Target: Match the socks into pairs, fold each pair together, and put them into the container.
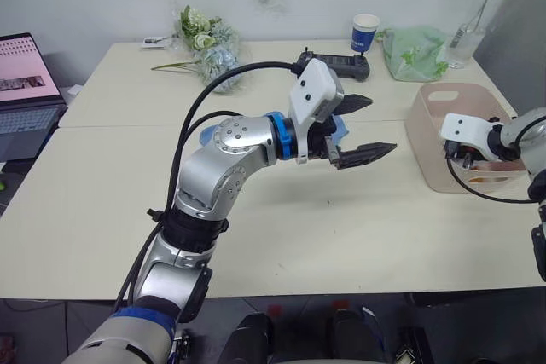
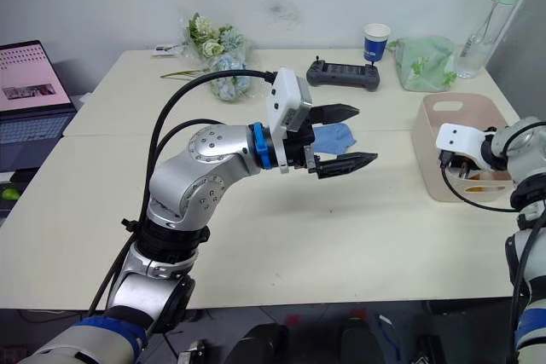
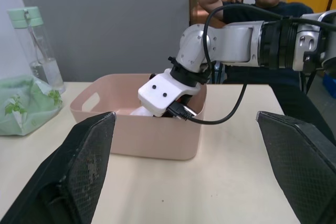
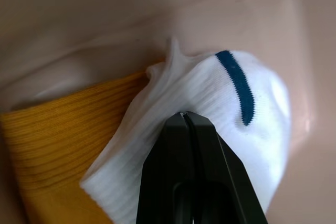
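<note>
A: Socks first — where do they stand?

B: The right gripper (image 4: 185, 116) is down inside the pink container (image 1: 426, 147) at the table's right side, its fingers pressed together on the white socks (image 4: 210, 108) with the dark cuff mark. Those lie against the mustard-orange socks (image 4: 58, 135) on the tub's floor, so I judge two pairs are in.

A: And the blue ones?

B: A light blue sock (image 2: 331, 136) lies on the table (image 1: 281, 236) near the middle, just behind the left gripper (image 1: 358, 128), which hovers above the tabletop with its fingers spread wide and nothing between them. That pair looks like what is left: fold it and carry it over.

A: Anything you can't make out?

B: Plenty. The left arm covers most of the blue cloth, so I cannot tell whether it is one sock or two, or folded. The tub's wall hides its contents from the head views, and whether the white bundle is a neat fold is unclear.
</note>
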Robot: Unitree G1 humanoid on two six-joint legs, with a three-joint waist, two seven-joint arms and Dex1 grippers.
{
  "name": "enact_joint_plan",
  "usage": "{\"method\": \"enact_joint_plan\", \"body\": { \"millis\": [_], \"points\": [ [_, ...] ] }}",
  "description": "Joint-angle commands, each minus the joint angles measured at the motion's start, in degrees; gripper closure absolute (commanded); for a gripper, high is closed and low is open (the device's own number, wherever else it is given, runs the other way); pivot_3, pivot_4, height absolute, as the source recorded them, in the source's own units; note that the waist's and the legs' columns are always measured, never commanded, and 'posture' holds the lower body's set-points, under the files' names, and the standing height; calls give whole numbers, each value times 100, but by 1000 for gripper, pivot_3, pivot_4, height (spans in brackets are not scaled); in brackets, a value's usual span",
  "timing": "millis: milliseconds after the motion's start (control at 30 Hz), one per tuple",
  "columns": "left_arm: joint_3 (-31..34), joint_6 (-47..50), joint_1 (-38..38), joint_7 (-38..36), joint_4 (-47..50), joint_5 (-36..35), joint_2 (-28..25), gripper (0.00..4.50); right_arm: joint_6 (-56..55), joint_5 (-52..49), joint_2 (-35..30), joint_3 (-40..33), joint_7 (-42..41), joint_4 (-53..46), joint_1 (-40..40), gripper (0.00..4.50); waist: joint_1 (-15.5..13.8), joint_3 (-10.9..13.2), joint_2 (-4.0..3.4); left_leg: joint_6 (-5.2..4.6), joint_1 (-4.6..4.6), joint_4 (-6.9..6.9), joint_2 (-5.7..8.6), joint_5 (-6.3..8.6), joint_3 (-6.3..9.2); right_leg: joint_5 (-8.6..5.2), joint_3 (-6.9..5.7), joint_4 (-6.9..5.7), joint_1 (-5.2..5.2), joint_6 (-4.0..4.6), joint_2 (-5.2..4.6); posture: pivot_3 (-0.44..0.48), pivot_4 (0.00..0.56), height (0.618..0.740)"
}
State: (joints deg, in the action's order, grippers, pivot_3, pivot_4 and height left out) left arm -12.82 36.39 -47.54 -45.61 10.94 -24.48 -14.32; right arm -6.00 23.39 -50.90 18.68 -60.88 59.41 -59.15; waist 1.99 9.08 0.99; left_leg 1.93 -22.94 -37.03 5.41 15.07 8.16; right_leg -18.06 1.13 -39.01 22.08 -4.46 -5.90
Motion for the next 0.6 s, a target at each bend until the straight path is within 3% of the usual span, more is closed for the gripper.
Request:
{"method": "enact_joint_plan", "body": {
  "millis": [33, 333, 433, 600],
  "points": [
    [4, -115, -58, 1, 108, 52, -24, 0, 43, -46, -193, -168, 113, -249, -27, 4468, 0, 0, 0, 0, 0, 0, 0, 0, 0, 0, 0, 0, 0, 0, 0, 0, 150, 740],
    [199, -421, 265, -12, 170, 207, -420, 0, -130, 41, -623, -432, 1029, -867, -550, 4468, 30, -1, -2, 0, 0, 4, -2, 0, 2, 0, 9, 0, 8, 0, 0, 0, 150, 740],
    [498, -805, 529, 219, 21, 470, -712, 0, -206, -375, -412, -829, 1247, -1313, -449, 3869, 74, -1, -1, 0, 1, 5, -6, 0, 4, 0, 10, -2, 9, 0, 3, 0, 150, 740],
    [1111, -1041, 1269, 613, 78, 662, -1127, 0, 915, -1819, 602, -1681, 1104, -3199, 541, 2136, 118, -4, 4, 0, 3, 3, -11, 0, 22, 0, 2, -4, 3, 1, 6, 0, 150, 740]
  ]
}}
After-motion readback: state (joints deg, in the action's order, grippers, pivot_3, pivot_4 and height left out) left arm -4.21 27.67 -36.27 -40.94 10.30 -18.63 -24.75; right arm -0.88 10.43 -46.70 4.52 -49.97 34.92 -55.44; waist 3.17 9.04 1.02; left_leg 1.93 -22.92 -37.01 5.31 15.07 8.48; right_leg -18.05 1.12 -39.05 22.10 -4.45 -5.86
